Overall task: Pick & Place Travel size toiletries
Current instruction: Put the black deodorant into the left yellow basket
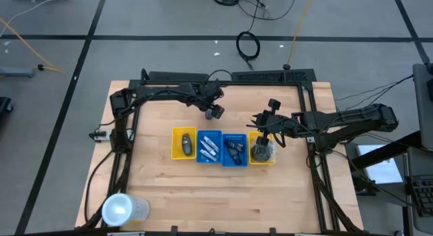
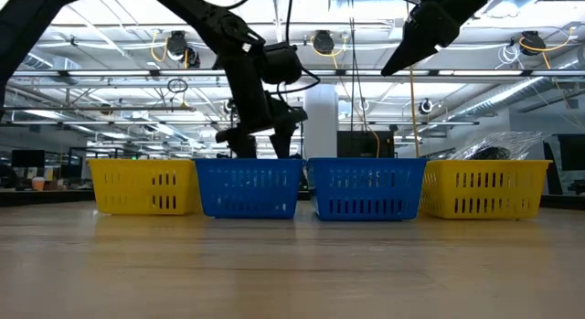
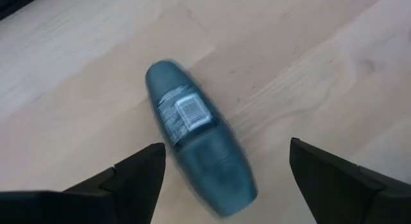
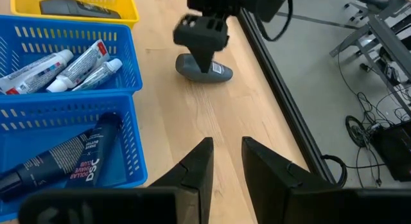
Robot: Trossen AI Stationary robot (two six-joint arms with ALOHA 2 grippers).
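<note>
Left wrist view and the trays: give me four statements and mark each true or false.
1. The dark grey bottle lies on its side on the bare wood table. True.
2. The left pincer is clamped on that bottle. False: its fingers stand wide open on either side of it.
3. The white tubes lie in a blue tray. True.
4. The right pincer holds a tube. False: nothing shows between its fingers.
</note>
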